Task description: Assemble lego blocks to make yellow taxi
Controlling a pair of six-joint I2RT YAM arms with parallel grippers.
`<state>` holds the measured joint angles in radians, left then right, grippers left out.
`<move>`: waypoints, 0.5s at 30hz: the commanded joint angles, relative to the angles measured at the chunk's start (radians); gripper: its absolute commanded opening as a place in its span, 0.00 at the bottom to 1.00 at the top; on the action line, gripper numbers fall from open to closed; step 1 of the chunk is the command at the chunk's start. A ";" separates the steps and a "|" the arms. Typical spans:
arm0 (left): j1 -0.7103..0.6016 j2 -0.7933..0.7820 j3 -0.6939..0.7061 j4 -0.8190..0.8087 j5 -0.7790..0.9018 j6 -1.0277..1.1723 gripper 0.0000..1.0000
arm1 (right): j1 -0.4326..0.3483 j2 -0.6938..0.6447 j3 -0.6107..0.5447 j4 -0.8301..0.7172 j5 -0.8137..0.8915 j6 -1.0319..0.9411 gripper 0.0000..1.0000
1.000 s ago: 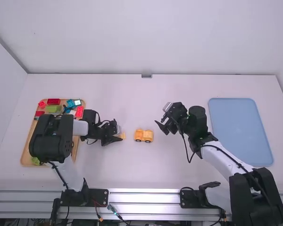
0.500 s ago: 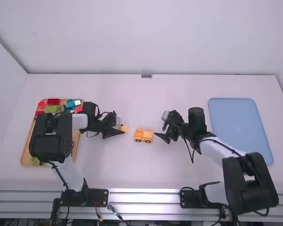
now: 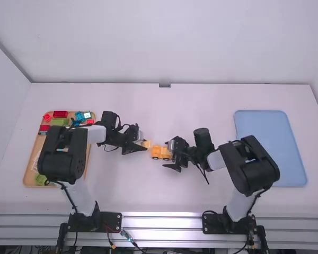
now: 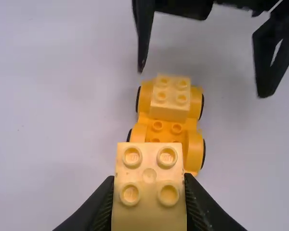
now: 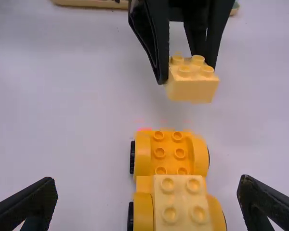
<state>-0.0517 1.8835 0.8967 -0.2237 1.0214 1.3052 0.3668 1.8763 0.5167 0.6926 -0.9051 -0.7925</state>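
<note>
Yellow block (image 4: 149,214), gripped in left fingers (image 4: 100,204). Right fingers (image 5: 34,203), open astride wheeled base (image 5: 169,161). Attaching stage, seemingly; next, align and press

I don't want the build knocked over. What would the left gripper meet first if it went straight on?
Likely the orange-yellow plastic wheeled base, which the pale yellow studded block in the left gripper would touch first. The block's height is unclear, so it might pass over.

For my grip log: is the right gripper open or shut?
The right gripper is open: its two fingers stand wide apart in its wrist view.
</note>
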 commanded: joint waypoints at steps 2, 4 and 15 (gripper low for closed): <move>-0.029 0.006 0.011 -0.005 0.034 -0.003 0.30 | 0.001 0.078 0.026 0.039 0.043 0.050 0.99; -0.042 0.006 0.011 -0.006 0.033 -0.004 0.29 | 0.001 0.115 0.054 0.040 0.037 0.055 1.00; -0.122 0.006 -0.005 0.004 -0.034 0.026 0.18 | 0.001 0.219 0.143 0.033 0.038 0.055 0.81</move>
<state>-0.1570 1.8832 0.8967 -0.2161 0.9977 1.3167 0.3664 2.0708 0.6468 0.7273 -0.8604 -0.7418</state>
